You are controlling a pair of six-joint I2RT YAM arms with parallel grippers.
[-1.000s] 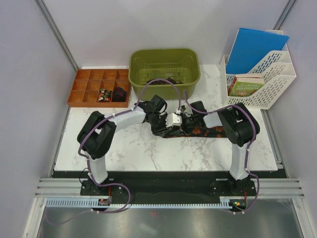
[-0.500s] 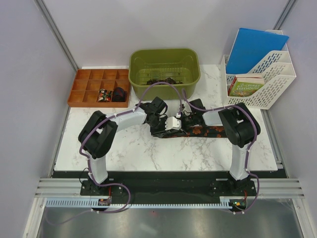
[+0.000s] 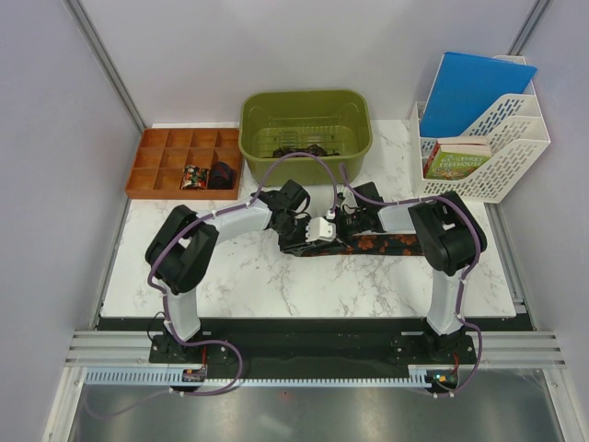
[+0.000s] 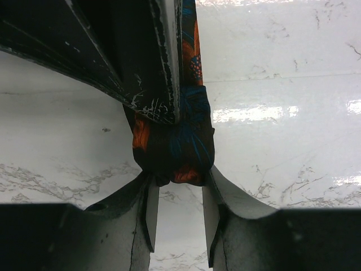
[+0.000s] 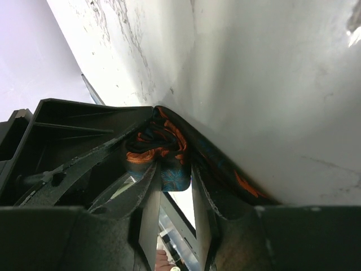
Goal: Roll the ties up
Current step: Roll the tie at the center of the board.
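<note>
Looking first at the tie (image 3: pixel 386 245), we see it lying near the middle of the counter (image 3: pixel 230 285). It is dark cloth with orange and blue leaf shapes. Its free length runs flat toward the right, and its rolled end (image 4: pixel 175 141) forms a tight bundle at the left. The left end effector (image 4: pixel 179 185) is narrow, its fingertips pressed against either side of the bundle's near edge. The right end effector (image 5: pixel 174 175) is also narrow and holds the same roll between its tips. One of its scratched black fingers crosses over the roll in the left wrist view and hides part of it.

Behind the arms stands a green tub (image 3: pixel 306 120) with some dark items inside that we cannot make out. To its left sits an orange divided tray (image 3: pixel 156 166) with two small rolls (image 3: pixel 207 176) in neighbouring compartments of its front row. At the far right a white file rack (image 3: pixel 502 157) holds a blue folder (image 3: pixel 479 87) and a book (image 3: pixel 457 158). White marble with grey veins covers the counter, and plain grey walls close it in.
</note>
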